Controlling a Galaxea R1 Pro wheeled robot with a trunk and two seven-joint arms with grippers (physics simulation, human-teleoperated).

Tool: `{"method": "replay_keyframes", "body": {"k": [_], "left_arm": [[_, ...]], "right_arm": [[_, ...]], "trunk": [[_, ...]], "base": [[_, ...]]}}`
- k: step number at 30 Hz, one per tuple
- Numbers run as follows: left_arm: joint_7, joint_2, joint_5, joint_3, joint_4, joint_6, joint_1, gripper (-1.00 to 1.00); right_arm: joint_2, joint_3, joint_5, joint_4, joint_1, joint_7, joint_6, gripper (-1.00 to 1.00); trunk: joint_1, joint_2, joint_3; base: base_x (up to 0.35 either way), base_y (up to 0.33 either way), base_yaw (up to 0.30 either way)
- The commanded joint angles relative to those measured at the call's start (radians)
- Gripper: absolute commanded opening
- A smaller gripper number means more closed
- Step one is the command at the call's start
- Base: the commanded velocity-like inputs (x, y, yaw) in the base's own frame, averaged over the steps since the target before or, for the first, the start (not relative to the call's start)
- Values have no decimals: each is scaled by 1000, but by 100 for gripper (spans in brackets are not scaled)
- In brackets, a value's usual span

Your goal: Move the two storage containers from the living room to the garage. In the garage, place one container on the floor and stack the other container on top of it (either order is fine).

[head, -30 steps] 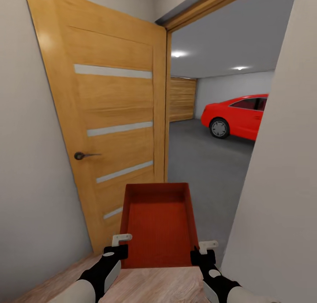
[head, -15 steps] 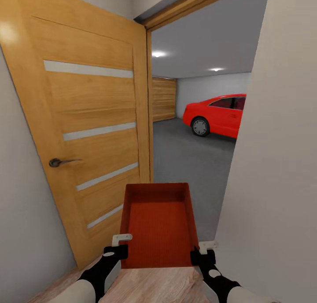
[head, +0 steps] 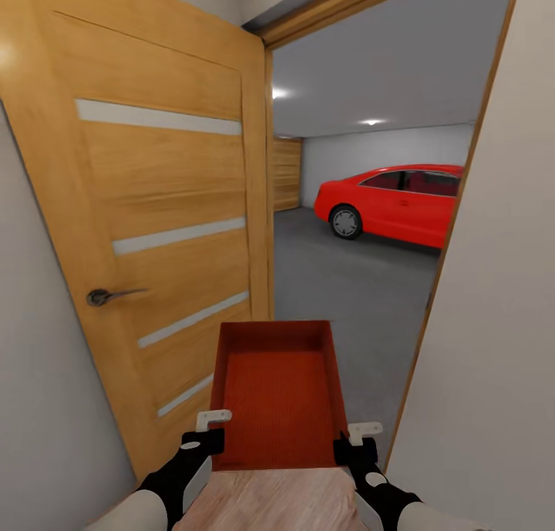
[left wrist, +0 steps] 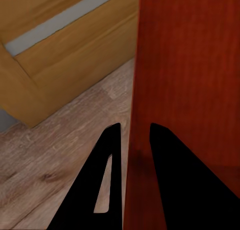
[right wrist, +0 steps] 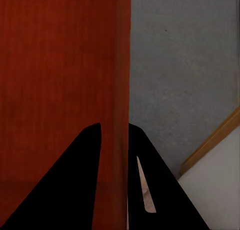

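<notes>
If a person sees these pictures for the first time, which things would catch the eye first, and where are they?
Probably the orange-red storage container, low in the middle of the head view, with the left gripper and right gripper each clamped on a side wall. Next comes the red car, standing on the grey garage floor beyond the doorway. The open wooden door fills the left side.

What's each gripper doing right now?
Left gripper: shut on the bin's left wall.
Right gripper: shut on the bin's right wall.
</notes>
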Motion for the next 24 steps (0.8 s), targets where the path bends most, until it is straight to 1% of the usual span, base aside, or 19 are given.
{"method": "replay_keyframes", "body": {"k": [1, 9, 24], "left_arm": [[11, 1, 1, 10, -4, 7, -1, -100], [11, 1, 1, 10, -4, 7, -1, -100], [11, 1, 1, 10, -4, 7, -1, -100]], "right_arm": [[0, -26, -32, 3, -1, -12, -9, -100], [0, -26, -32, 3, -1, -12, -9, -100], [0, -26, -32, 3, -1, -12, -9, -100]], "trunk": [[0, -1, -1], [0, -1, -1], [0, -1, -1]], "base": [[177, 281, -257], [206, 269, -277], [244, 233, -284]]}}
